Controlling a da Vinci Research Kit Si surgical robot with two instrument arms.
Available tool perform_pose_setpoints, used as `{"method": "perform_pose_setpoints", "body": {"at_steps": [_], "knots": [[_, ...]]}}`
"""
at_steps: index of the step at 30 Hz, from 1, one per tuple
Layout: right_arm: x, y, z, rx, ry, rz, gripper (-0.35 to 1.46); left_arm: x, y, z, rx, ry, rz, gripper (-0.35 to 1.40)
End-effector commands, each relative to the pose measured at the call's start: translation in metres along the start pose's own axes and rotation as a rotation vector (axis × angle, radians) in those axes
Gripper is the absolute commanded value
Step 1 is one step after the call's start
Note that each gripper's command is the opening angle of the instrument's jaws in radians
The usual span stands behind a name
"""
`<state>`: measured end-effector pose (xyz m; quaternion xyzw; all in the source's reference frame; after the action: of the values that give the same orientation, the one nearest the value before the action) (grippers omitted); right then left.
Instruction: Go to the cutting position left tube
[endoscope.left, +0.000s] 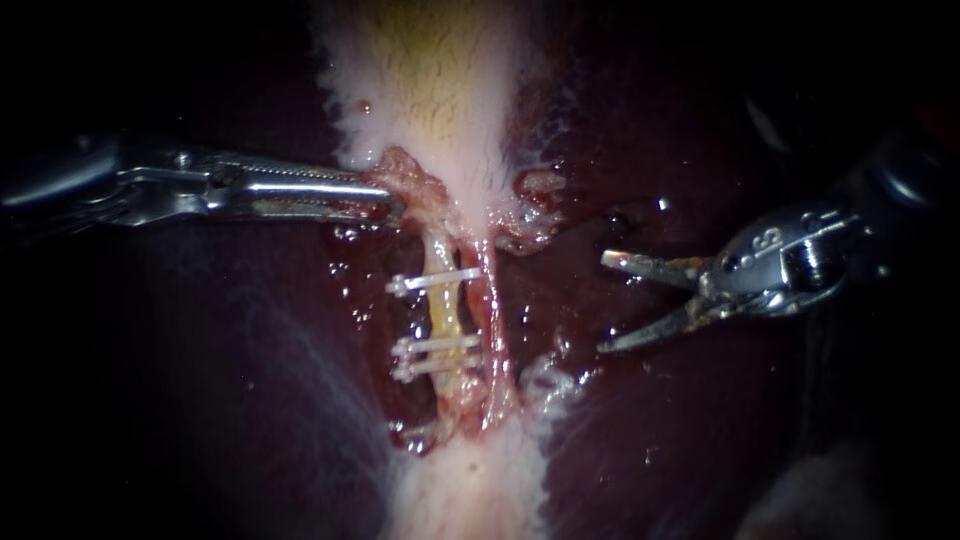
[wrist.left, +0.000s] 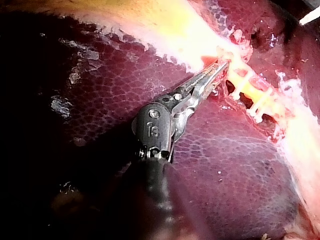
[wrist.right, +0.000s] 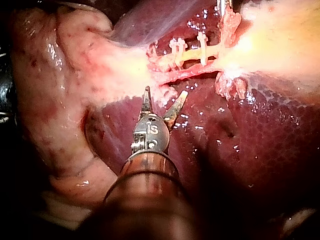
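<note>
In the endoscope view we see the light fall straight from the camera onto the middle. The pale tissue (endoscope.left: 470, 120) glares nearly white there, while the liver (endoscope.left: 640, 150) dims toward left and right and the corners go black. Small wet glints dot the liver near the clips (endoscope.left: 440, 345). The left instrument (endoscope.left: 392, 203) and right instrument (endoscope.left: 603, 303) shine on their metal. In both wrist views the pale tissue washes out, and the near ends of the shafts lie in shadow.

The right tool (wrist.right: 165, 92), jaws spread, hovers near the clipped tube (wrist.right: 192, 56).
</note>
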<state>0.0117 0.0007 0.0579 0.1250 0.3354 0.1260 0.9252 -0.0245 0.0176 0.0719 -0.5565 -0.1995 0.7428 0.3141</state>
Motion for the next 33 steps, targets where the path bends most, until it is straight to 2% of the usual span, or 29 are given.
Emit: {"method": "perform_pose_setpoints", "body": {"at_steps": [1, 5, 10, 14, 17, 22, 24, 26, 33], "knots": [[0.0, 0.0, 0.0, 0.0, 0.0, 0.001, 1.45, 0.0002, 0.0, -0.0002, -0.001, 0.0, 0.0, -0.35], [0.0, 0.0, 0.0, 0.0, 0.0, 0.001, 1.45, 0.0015, 0.0004, -0.002, -0.013, -0.001, -0.007, -0.35], [0.0, 0.0, 0.0, 0.0, 0.0, 0.001, 1.45, 0.0048, 0.0023, -0.0055, -0.026, -0.003, -0.026, -0.35], [0.0001, 0.0, 0.0001, 0.005, 0.001, 0.001, 1.45, 0.0062, 0.0039, -0.0072, -0.026, -0.006, -0.032, -0.35], [0.0003, 0.0, 0.0003, 0.03, 0.004, 0.003, 1.45, 0.0063, 0.0046, -0.0072, -0.024, -0.006, -0.032, -0.35], [0.0011, -0.0002, 0.0016, 0.098, 0.015, 0.007, 1.43, 0.006, 0.0048, -0.0067, -0.022, -0.006, -0.03, -0.35], [0.0015, -0.0005, 0.0025, 0.157, 0.025, 0.0, 1.41, 0.0059, 0.0048, -0.0065, -0.021, -0.005, -0.029, -0.35], [0.0016, -0.0011, 0.0036, 0.189, 0.027, 0.021, 1.38, 0.0059, 0.0048, -0.0063, -0.02, -0.005, -0.028, -0.35], [0.0019, -0.0032, 0.0082, 0.246, 0.029, 0.03, 1.35, 0.0057, 0.0051, -0.0058, -0.019, -0.005, -0.027, -0.35]]}}
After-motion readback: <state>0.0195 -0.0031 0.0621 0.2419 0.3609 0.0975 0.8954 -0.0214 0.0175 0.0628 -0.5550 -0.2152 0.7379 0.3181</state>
